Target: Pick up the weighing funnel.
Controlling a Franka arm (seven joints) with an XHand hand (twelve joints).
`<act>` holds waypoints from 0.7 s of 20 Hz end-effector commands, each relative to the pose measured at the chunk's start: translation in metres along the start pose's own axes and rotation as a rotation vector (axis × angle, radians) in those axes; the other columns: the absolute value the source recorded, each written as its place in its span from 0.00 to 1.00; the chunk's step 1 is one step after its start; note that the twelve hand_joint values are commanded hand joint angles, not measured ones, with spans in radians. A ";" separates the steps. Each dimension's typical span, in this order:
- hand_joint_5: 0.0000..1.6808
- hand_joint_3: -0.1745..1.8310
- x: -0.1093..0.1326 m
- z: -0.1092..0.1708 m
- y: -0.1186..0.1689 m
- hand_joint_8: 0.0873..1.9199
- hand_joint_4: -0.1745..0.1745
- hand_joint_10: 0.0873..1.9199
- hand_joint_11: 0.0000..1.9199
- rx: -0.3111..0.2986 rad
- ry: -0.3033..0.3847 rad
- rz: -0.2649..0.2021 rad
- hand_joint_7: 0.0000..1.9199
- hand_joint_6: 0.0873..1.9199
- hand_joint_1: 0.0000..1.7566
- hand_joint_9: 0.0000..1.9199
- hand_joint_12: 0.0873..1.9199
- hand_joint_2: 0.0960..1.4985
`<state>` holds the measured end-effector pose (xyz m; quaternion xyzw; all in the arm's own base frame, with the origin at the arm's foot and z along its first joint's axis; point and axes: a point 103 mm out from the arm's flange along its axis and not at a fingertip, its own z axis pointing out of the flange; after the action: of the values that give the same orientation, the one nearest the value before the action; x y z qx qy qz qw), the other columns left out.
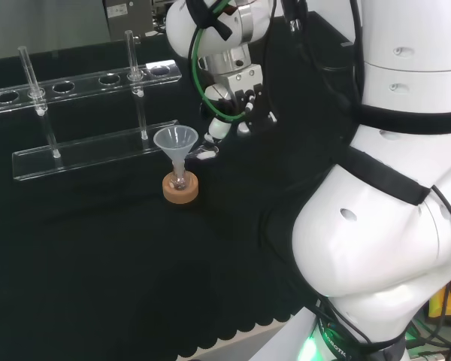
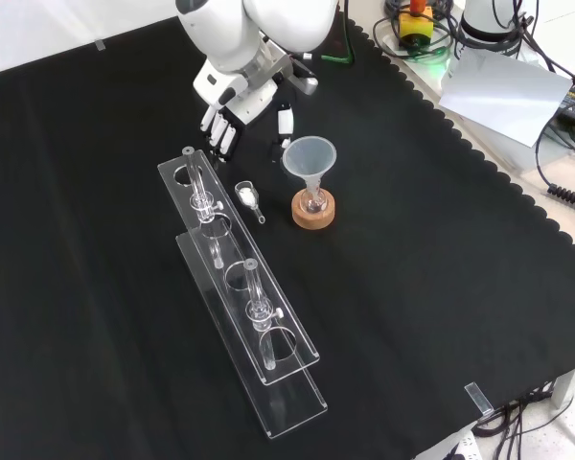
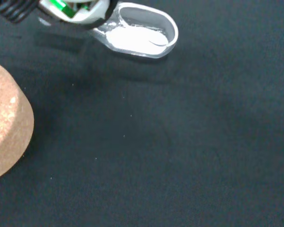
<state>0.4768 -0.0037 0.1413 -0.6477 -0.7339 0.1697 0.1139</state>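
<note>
Hand (image 2: 232,101): you have it up over the cloth (image 2: 441,287), beyond the funnel (image 2: 310,158) and a little to its left in the front view. In the head view the hand (image 1: 244,101) sits up and to the right of the funnel (image 1: 175,141).

Fingers (image 2: 214,129): they hang down fairly straight and slightly spread. They hold nothing and touch no ware.

Weighing funnel (image 2: 248,197): it lies flat on the cloth just left of the funnel in the front view, between the funnel and the clear tube rack (image 2: 240,287). Its stem points towards the near side. In the head view the weighing funnel (image 1: 205,153) is just to the right of the funnel. It lies below the fingers and apart from them. The wrist view shows white powder in the scoop of the weighing funnel (image 3: 142,35).

Funnel: it stands mouth up with its stem in a small flask on the cork ring (image 2: 313,213). The cork ring (image 3: 4,137) is near the weighing funnel, not touching it.

Rack: two tubes stand upright in it, on the far side of the weighing funnel from the funnel.
</note>
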 end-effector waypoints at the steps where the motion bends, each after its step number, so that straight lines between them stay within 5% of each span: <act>1: 0.36 0.35 0.004 0.012 0.003 0.34 0.34 0.26 0.21 -0.019 0.004 -0.011 0.22 0.00 0.46 0.35 0.67 0.42; 14: 0.35 0.36 0.004 0.024 0.007 0.34 0.32 0.26 0.21 -0.027 -0.001 -0.021 0.23 0.00 0.45 0.36 0.67 0.41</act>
<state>0.4737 0.0001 0.1174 -0.6406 -0.7436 0.1581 0.1083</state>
